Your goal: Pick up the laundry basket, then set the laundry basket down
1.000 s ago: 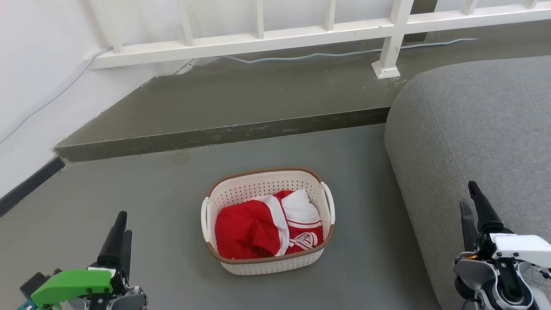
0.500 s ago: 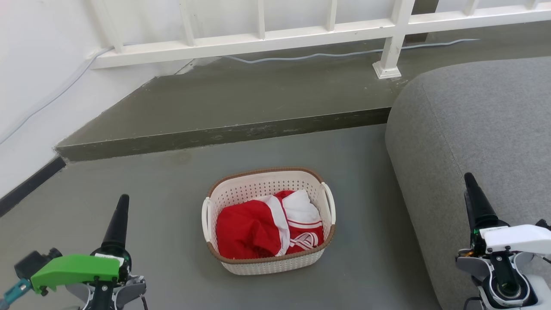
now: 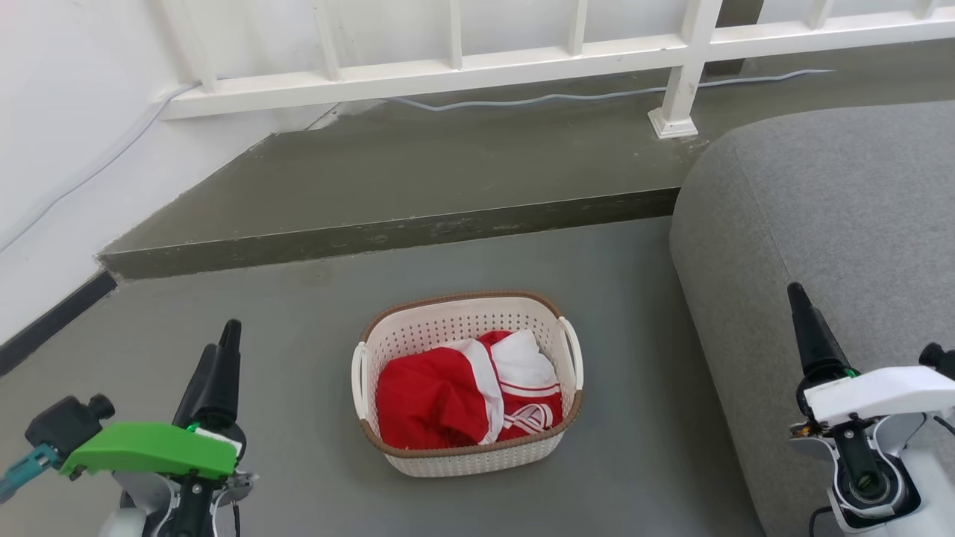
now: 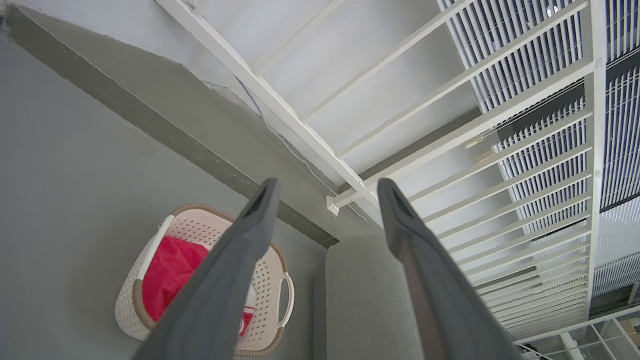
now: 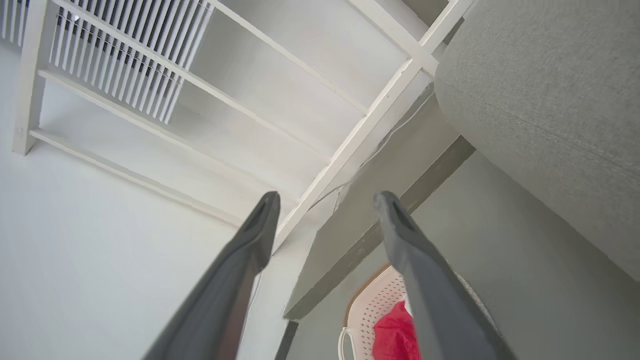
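The laundry basket (image 3: 448,328) sits flat on the grey floor (image 3: 298,335), near the middle of the head view and in front of the robot. Red and white clothes (image 3: 433,399) lie bunched inside it, below the brown rim. Its 2 white handles stand at the short sides, 1 on the left (image 3: 357,380) and 1 on the right (image 3: 574,362). Nothing touches the basket.

Behind it a low dark step (image 3: 388,231) crosses the floor, and on that step stands a white railing (image 3: 448,71) with a thin cable (image 3: 559,95) running along its foot. To the basket's right, just apart from it, is a grey sofa (image 3: 821,209).

The left gripper (image 3: 220,339) hovers at the lower left, well apart from the basket, fingers pointing up the view. In the left wrist view its 2 fingers are spread with a clear gap and hold nothing.

The right gripper (image 3: 797,298) hovers at the lower right in front of the sofa, also well apart from the basket. In the right wrist view its 2 fingers are likewise spread and empty.
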